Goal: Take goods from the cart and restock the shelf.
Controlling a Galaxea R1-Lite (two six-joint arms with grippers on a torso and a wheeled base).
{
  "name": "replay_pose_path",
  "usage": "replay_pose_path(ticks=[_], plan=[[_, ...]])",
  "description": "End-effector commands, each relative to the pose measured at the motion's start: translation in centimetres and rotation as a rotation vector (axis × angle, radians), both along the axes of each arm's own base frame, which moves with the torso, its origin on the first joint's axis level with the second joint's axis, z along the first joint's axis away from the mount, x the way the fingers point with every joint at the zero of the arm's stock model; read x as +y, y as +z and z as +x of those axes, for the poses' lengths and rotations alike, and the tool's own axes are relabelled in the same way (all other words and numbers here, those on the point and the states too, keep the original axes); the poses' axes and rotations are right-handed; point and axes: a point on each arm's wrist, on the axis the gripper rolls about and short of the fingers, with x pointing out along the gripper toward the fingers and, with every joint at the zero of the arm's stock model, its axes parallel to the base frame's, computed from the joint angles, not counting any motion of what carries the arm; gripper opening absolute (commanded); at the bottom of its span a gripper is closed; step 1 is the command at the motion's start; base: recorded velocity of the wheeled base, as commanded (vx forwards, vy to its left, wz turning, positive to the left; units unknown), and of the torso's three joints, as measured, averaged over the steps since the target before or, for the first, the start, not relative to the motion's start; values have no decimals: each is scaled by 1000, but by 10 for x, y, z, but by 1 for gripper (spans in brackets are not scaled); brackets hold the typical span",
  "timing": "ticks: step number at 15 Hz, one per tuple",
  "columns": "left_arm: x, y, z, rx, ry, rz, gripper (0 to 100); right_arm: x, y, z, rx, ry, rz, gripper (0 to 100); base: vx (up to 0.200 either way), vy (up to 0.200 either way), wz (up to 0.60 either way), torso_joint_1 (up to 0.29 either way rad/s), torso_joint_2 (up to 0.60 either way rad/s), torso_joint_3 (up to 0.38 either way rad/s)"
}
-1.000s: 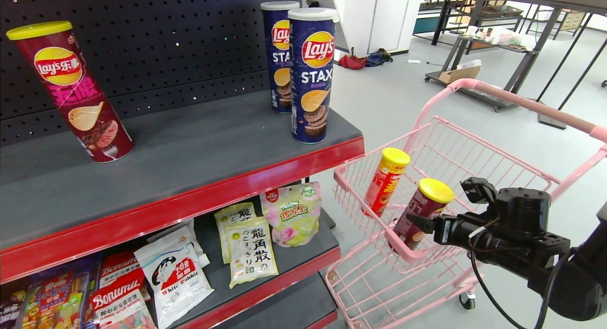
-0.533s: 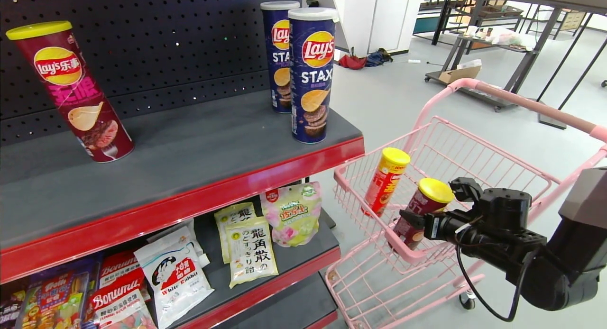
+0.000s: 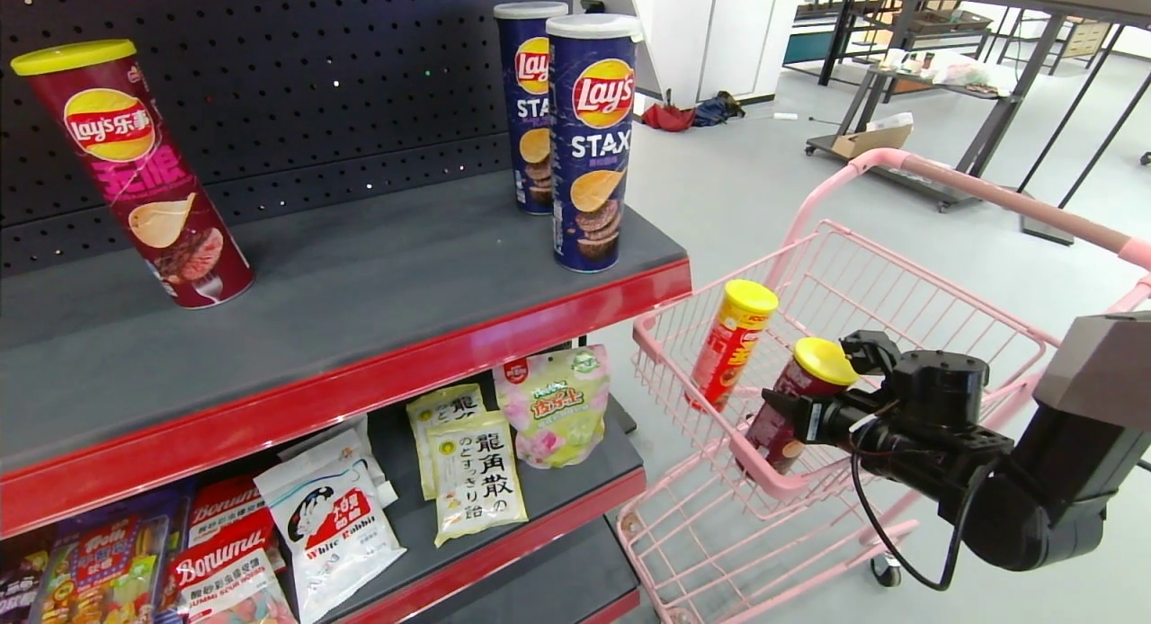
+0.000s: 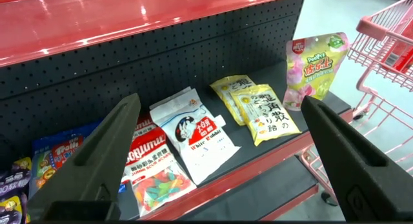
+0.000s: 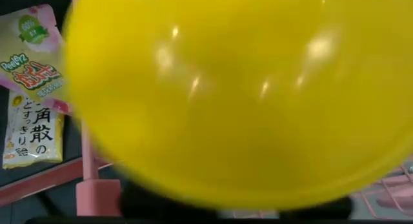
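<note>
Head view | right hand (image 3: 820,373) closing | maroon can (image 3: 775,428) between its fingers (image 3: 780,403)

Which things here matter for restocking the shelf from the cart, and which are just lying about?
For the job: pink cart, dark red can, red-and-yellow can, top shelf, right end effector.
Just lying about: two blue cans, maroon can, snack bags below.

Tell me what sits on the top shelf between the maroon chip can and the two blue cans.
Nothing. In the head view the grey shelf board lies bare between the tilted maroon can and the blue cans.
</note>
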Motion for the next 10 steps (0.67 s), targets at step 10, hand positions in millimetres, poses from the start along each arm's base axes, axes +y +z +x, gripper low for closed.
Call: replay_pose_path(ticks=[10], plan=[[0,0,0,1,0,3,100,1,48,-19,-146,-9,-58,0,0,0,0,0,0,0]])
